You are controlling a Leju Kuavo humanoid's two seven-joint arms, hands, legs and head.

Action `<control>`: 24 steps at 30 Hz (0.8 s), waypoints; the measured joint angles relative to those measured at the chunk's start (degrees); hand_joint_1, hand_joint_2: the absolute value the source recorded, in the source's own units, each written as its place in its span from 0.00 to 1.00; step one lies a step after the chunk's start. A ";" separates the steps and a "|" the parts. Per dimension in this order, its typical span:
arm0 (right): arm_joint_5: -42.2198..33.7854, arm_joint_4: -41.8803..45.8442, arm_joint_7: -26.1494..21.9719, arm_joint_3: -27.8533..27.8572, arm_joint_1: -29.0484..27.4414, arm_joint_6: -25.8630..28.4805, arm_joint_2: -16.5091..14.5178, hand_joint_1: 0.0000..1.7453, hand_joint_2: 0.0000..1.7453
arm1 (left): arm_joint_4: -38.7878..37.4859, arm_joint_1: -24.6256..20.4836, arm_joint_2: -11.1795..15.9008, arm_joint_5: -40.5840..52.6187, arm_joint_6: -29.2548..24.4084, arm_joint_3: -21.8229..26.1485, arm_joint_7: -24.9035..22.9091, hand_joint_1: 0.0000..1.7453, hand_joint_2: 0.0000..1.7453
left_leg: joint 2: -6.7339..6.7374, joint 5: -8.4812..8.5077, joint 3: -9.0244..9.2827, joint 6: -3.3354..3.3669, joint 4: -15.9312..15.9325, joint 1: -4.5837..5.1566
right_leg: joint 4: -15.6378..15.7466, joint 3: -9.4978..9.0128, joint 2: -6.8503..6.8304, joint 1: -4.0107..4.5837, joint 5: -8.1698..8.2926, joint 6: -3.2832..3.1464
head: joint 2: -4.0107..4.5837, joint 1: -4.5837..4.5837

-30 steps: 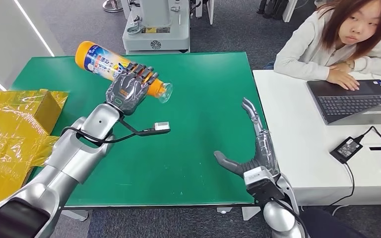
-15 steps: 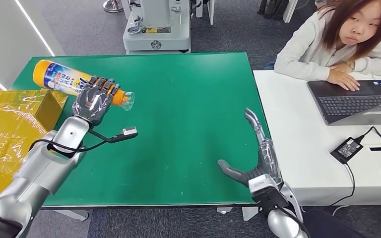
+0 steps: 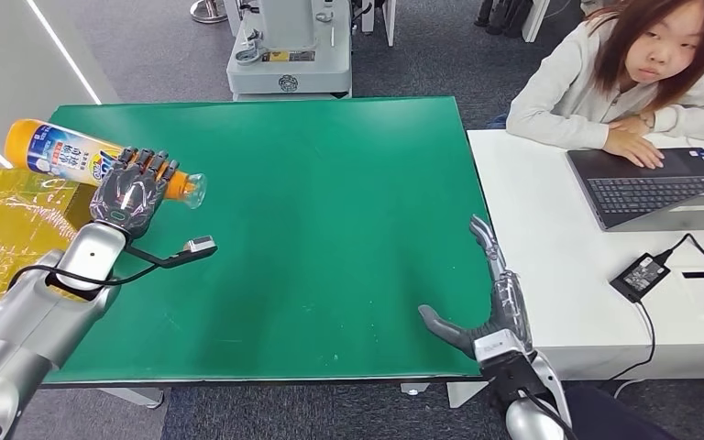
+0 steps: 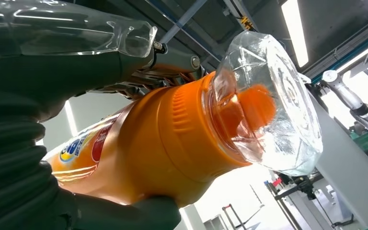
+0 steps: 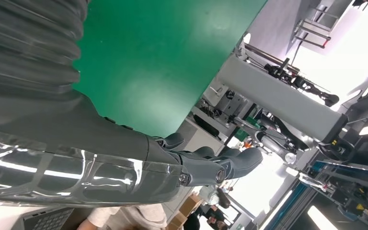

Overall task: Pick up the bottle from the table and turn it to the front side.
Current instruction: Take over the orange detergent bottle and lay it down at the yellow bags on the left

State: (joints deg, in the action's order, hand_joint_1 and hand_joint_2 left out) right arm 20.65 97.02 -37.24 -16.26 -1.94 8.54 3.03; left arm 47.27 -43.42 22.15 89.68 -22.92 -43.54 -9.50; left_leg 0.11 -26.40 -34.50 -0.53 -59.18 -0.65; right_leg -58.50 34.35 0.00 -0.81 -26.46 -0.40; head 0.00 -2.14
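The green table (image 3: 330, 229) has most of its surface open, from centre out to the far edge at 12 o'clock and the near edge at 6 o'clock. A white table (image 3: 550, 275) stands just beside its right edge at 3 o'clock, carrying an open laptop (image 3: 660, 188) and a black power adapter (image 3: 639, 274) with its cable; a person (image 3: 623, 82) in a light top sits behind it at 2 o'clock. Yellow wrapped boxes (image 3: 9, 238) stand against the left edge at 9 o'clock, and a grey machine base (image 3: 289, 55) stands on the floor beyond the far edge at 12 o'clock. The left hand (image 3: 128, 192) grips the orange bottle (image 3: 64, 156) around its neck end, holding it lying sideways above the table's left edge at 10 o'clock, clear cap (image 3: 192, 188) pointing toward centre. The bottle's blue-and-white label carries print too small to read; the left wrist view shows a blue and yellow logo, not legible. The right hand (image 3: 486, 302) holds nothing, fingers spread apart, above the near right corner at 5 o'clock.
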 joint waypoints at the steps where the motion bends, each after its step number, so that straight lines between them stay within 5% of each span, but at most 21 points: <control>1: -0.01 0.00 0.00 0.07 -0.07 -0.03 0.02 0.00 1.00 | 0.01 0.11 0.10 0.00 0.01 0.09 -0.01 1.00 1.00 | 0.00 0.00 0.00 0.00 0.00 0.00 | 0.00 0.00 0.00 0.00 0.00 0.00 | 0.00 0.00; 24: -0.33 0.67 0.14 0.28 -1.93 0.56 0.60 0.00 1.00 | -2.04 -0.08 2.08 -0.11 -4.43 8.09 4.43 1.00 1.00 | 0.02 0.00 -0.01 0.00 -0.02 0.00 | 0.00 0.02 0.02 0.00 0.00 0.00 | 0.00 0.01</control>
State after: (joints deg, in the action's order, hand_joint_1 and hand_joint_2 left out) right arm 20.32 97.69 -37.11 -15.98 -3.87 9.10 3.63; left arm 45.23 -43.50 24.23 89.56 -27.35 -35.45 -5.07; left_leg 0.12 -26.41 -34.50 -0.53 -59.20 -0.65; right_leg -58.50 34.37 0.02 -0.81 -26.45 -0.40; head 0.00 -2.14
